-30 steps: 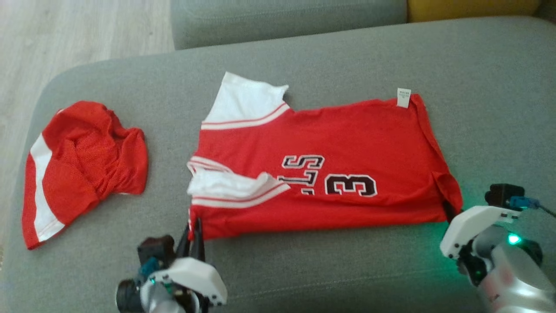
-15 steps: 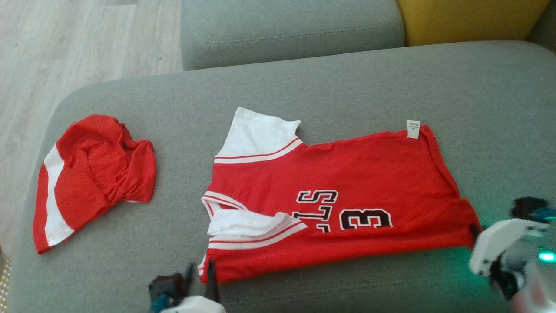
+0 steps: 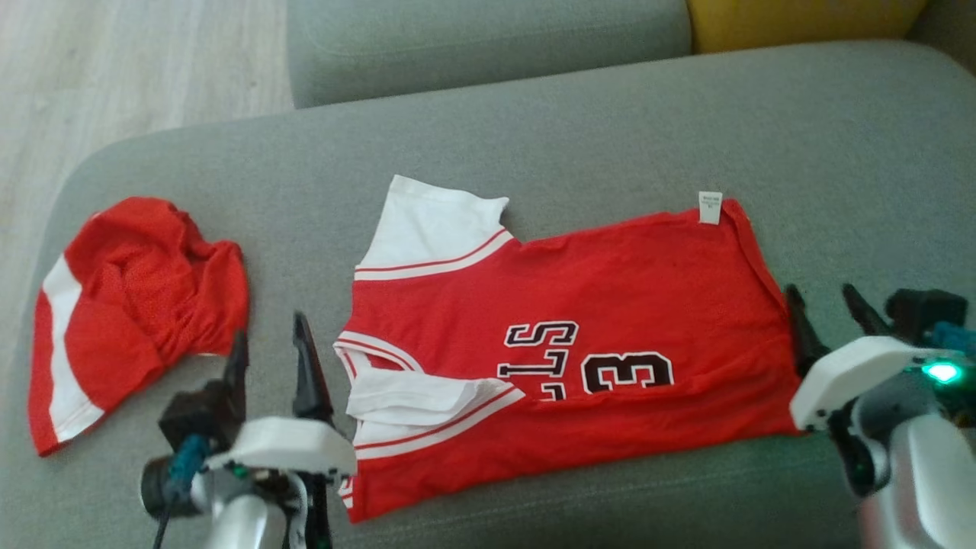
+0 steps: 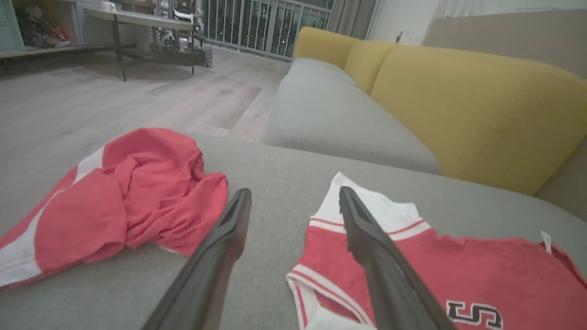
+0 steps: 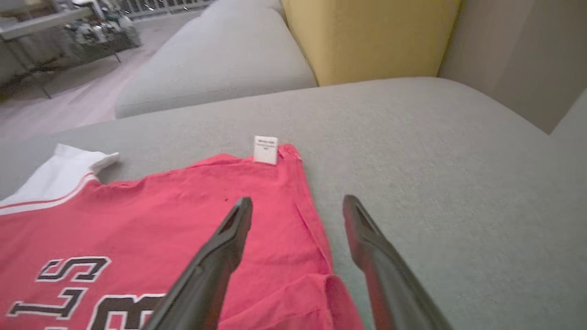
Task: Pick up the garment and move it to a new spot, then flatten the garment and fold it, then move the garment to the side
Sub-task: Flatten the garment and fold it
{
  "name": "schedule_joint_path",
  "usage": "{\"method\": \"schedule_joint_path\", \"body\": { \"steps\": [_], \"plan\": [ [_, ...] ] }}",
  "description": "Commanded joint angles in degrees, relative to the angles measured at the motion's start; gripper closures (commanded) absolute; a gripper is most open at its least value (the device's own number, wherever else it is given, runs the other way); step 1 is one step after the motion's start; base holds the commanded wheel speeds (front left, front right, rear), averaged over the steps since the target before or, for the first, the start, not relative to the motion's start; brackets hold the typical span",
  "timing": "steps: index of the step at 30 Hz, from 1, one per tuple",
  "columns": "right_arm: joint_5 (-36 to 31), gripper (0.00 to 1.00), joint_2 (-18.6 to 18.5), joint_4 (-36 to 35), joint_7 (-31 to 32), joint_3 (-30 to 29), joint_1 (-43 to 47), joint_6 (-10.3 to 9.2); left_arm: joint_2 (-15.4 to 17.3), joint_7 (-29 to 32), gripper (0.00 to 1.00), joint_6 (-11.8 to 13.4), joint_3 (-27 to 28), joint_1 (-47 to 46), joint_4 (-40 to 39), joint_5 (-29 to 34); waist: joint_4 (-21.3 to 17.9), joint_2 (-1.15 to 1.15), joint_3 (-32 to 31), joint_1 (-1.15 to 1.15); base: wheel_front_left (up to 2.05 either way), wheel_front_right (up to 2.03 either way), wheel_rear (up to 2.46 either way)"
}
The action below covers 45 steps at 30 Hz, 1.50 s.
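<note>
Head view. A red fabric jersey (image 3: 610,305) with white sleeves and black lettering lies spread flat across the middle of the grey upholstered sofa cushion (image 3: 610,130), with a small white tag (image 3: 710,207) at its far right corner. A crumpled red-and-white garment (image 3: 130,297) sits apart to the left. The left gripper (image 3: 269,332) is between the two pieces, fingers spread, nothing held. The right gripper (image 3: 820,293) is just beside the jersey's right edge, also spread and empty.

Left wrist view. The left gripper (image 4: 293,192) fingers are parted over bare cushion. The crumpled garment (image 4: 137,197) is on one side, the jersey (image 4: 481,275) sleeve on the other.

Right wrist view. The right gripper (image 5: 298,201) is released. One finger is over the jersey (image 5: 137,215), the other over the cushion, with the hem edge between them.
</note>
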Motion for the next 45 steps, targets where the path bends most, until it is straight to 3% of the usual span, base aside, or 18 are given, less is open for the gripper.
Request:
{"method": "schedule_joint_path", "body": {
  "steps": [1,6,15,26,36,37,38,39,45],
  "plan": [
    [0.05,0.0,0.14,-2.27,-0.83,1.81,-0.69,-0.01,0.18,-0.34,0.0,0.29,2.05,-2.63,-1.86,0.49,-0.63,0.0,0.82,0.0,0.0,0.0,0.0],
    [1.22,0.0,0.5,-7.6,-3.36,6.07,-0.79,-0.01,0.18,-0.34,0.0,-1.65,1.74,-6.85,-0.06,3.68,-2.97,0.0,4.6,0.0,0.0,0.0,0.0],
    [2.55,0.0,0.25,-12.94,-4.89,12.57,-5.24,-0.01,3.98,3.12,0.0,-6.08,-0.66,-25.22,19.5,7.93,-7.62,0.0,14.17,0.0,0.0,0.0,0.0],
    [4.35,0.0,0.76,-16.53,-6.15,15.54,-8.13,-0.01,8.08,7.85,0.0,-7.04,-2.47,-48.94,40.77,12.26,-11.48,0.0,22.7,0.0,0.0,0.0,0.0],
    [4.7,0.0,1.27,-15.58,-7.41,15.7,-8.52,-0.01,7.83,7.78,0.0,-8.96,-4.31,-57.09,54.03,12.76,-12.74,0.0,24.03,0.0,0.0,0.0,0.0],
    [4.51,0.0,1.28,-15.56,-7.33,15.62,-8.73,-0.01,7.47,7.72,0.18,-9.38,-4.38,-57.26,54.91,12.53,-12.64,0.0,24.04,0.0,0.0,0.0,0.0],
    [4.3,0.0,1.29,-15.57,-7.23,15.67,-9.01,-0.01,7.06,7.57,0.8,-9.84,-4.51,-57.38,55.67,12.34,-12.5,0.0,24.05,0.0,0.0,0.0,0.0],
    [4.13,0.0,1.3,-15.59,-7.11,15.74,-9.33,-0.01,6.65,7.24,1.0,-10.29,-4.67,-57.47,56.29,12.19,-12.31,0.0,24.06,0.0,0.0,0.0,0.0],
    [2.86,0.0,0.29,-15.49,-5.83,15.22,-11.42,-0.01,4.49,3.91,1.0,-11.2,-4.57,-57.6,57.82,10.86,-10.13,0.0,23.88,0.0,0.0,0.0,0.0]
  ]
}}
